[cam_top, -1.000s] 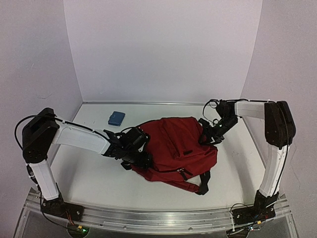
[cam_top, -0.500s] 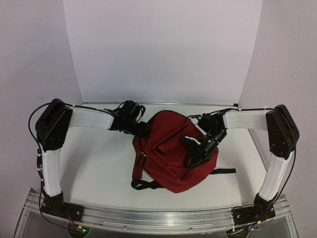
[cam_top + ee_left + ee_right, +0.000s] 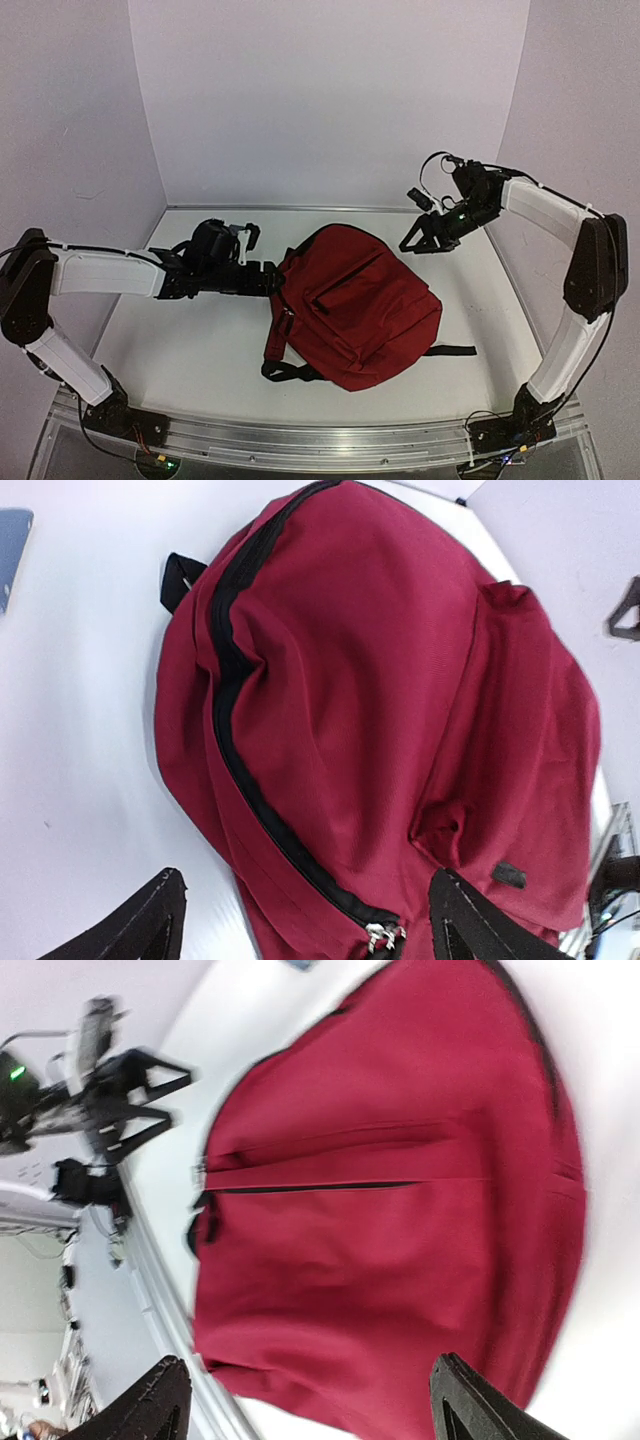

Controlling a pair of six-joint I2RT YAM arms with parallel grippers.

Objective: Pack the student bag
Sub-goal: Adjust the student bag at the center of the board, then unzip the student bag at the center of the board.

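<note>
Right now I see the bag (image 3: 360, 310) lying flat on the table (image 3: 170, 350), about mid-table and a little toward my right arm's side. Its rounded top points at the back wall and its front pocket (image 3: 345, 285) faces up. A black strap loop (image 3: 288, 371) sticks out at the near left corner, and another strap (image 3: 455, 350) trails off to the right.

My left gripper (image 3: 262, 280) sits low at the bag's left edge, with the arm stretched nearly flat across the table. From the left wrist its jaws are spread wide. The two fingertips (image 3: 140, 930) show at the bottom corners of that view, with the bag's side and the metal zip pulls (image 3: 384, 938) in the space between them. I can't tell whether either finger touches the fabric, and nothing is pinched. The main zip (image 3: 235, 730) runs as a black line up the bag and looks shut along the part I can see. A blue item (image 3: 10, 540) lies on the table at the far left edge of that view, apart from the bag.

My right gripper (image 3: 420, 238) hangs in the air beyond the bag's far right shoulder, clear of it, with the arm raised and bent. Its wrist view is blurred, but it shows the fingers (image 3: 150, 1410) set wide apart with nothing held between them. The bag lies well below, pocket zip (image 3: 310, 1187) facing the camera.
</note>
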